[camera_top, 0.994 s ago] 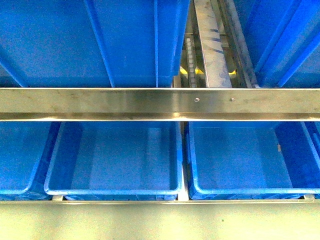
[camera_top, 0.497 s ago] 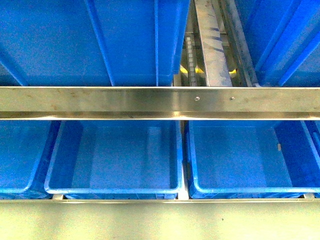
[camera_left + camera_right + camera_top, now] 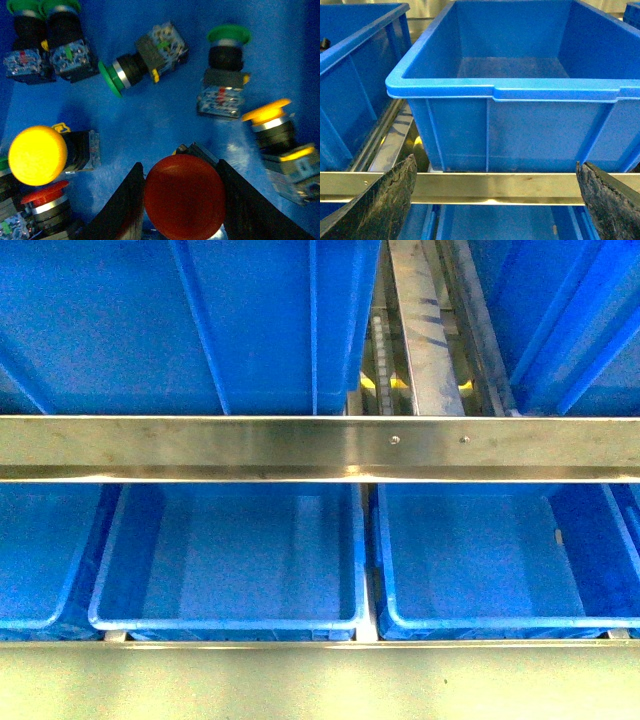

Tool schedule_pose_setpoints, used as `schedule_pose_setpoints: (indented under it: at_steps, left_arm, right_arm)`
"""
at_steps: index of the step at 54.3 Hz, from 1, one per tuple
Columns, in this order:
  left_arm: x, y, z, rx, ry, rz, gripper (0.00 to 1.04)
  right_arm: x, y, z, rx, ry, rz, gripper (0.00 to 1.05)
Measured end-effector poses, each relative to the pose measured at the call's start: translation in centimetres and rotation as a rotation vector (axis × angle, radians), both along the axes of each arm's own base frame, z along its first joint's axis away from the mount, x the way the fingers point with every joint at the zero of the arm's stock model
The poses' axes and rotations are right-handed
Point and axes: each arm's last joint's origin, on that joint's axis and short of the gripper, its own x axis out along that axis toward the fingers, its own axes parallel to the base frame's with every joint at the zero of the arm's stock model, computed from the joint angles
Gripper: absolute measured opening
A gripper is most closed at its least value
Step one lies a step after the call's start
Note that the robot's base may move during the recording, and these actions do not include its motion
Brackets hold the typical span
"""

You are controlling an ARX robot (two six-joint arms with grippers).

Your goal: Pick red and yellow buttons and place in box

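Nothing has moved in the front view since the earlier frames: the steel rail (image 3: pixel 320 445) crosses at the same height, and the two lower blue bins (image 3: pixel 225 623) sit side by side beneath it as before, rims almost touching with only a thin gap between them, both bare inside. Neither arm shows there. In the left wrist view the left hand (image 3: pixel 179 167) is inside a blue bin of parts (image 3: pixel 150 120), its dark fingers (image 3: pixel 125 210) set narrow against opposite sides of the red button (image 3: pixel 185 197), whose round cap fills the space between them. A yellow button (image 3: pixel 37 155) lies near on one side, with a smaller red-capped one (image 3: pixel 45 192) just beside it; a second yellow button (image 3: pixel 267 112) lies on the other side. Green buttons (image 3: pixel 228 34) are scattered farther off, leaving a bare patch of blue floor right ahead of the fingertips. In the right wrist view the right hand (image 3: pixel 495 200) is spread wide with nothing between its fingers (image 3: pixel 380 200), facing a steel crossbar (image 3: pixel 495 186) and an empty blue bin (image 3: pixel 505 92) behind it, with a neighbouring bin (image 3: pixel 355 60) close beside it.
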Motion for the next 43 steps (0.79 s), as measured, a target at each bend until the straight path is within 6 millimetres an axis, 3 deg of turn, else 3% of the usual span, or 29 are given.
schedule_pose_setpoints:
  at_steps: [11, 15, 21, 29, 43]
  left_arm:
    - [-3.8, 1.1, 6.3, -0.046, -0.171, -0.022, 0.33]
    - [-5.9, 2.2, 8.9, -0.06, -0.243, -0.026, 0.33]
    - [-8.5, 4.1, 11.2, -0.073, -0.312, -0.033, 0.33]
    - [-12.7, 7.4, 12.3, -0.061, -0.376, -0.033, 0.33]
    - [-21.2, 11.5, 11.4, -0.065, -0.463, -0.06, 0.33]
  right_arm:
    - [0.0, 0.0, 0.0, 0.0, 0.0, 0.0, 0.97]
    - [0.0, 0.0, 0.0, 0.0, 0.0, 0.0, 0.97]
    - [0.0, 0.0, 0.0, 0.0, 0.0, 0.0, 0.97]
    - [0.0, 0.0, 0.0, 0.0, 0.0, 0.0, 0.97]
    - [0.0, 0.0, 0.0, 0.0, 0.0, 0.0, 0.97]
